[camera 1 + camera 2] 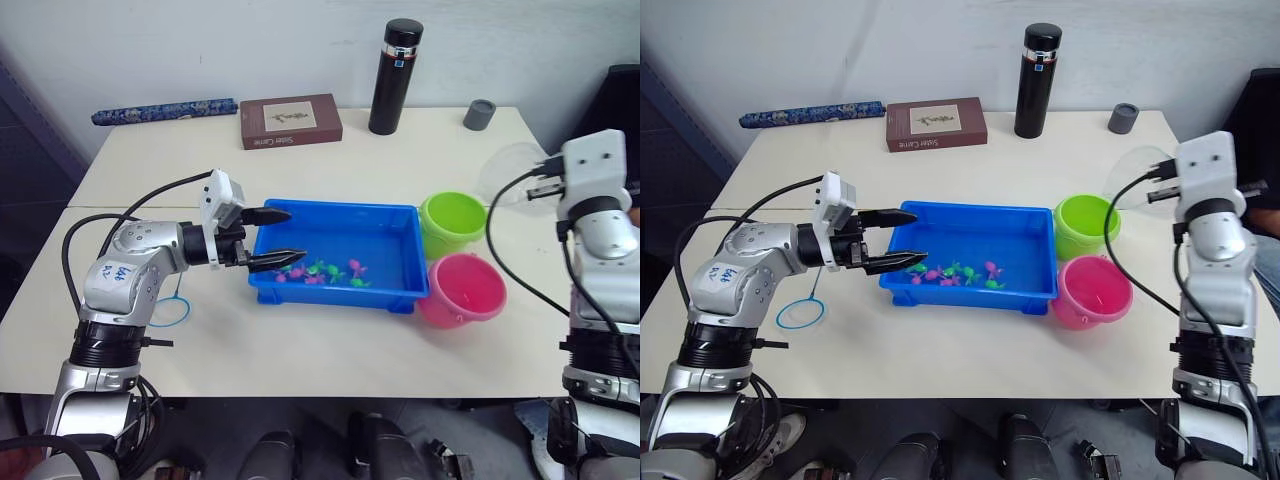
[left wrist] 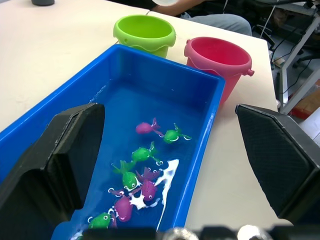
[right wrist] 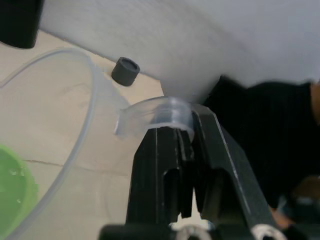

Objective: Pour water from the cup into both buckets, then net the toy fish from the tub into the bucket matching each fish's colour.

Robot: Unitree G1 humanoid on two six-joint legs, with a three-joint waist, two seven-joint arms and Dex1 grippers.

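Right gripper (image 3: 172,150) fingers clenched on the handle of the cup (image 1: 1140,172), held up to the right of the green bucket (image 1: 452,222). Thin, clear plastic: light, slippery, best kept by the handle. Left gripper (image 1: 281,237) fingers released, over the tub (image 1: 340,292) edge farthest from that bucket.

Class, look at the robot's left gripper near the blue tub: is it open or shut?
Open. The left gripper has its two black fingers spread well apart over the bright-blue plastic tub, holding nothing.
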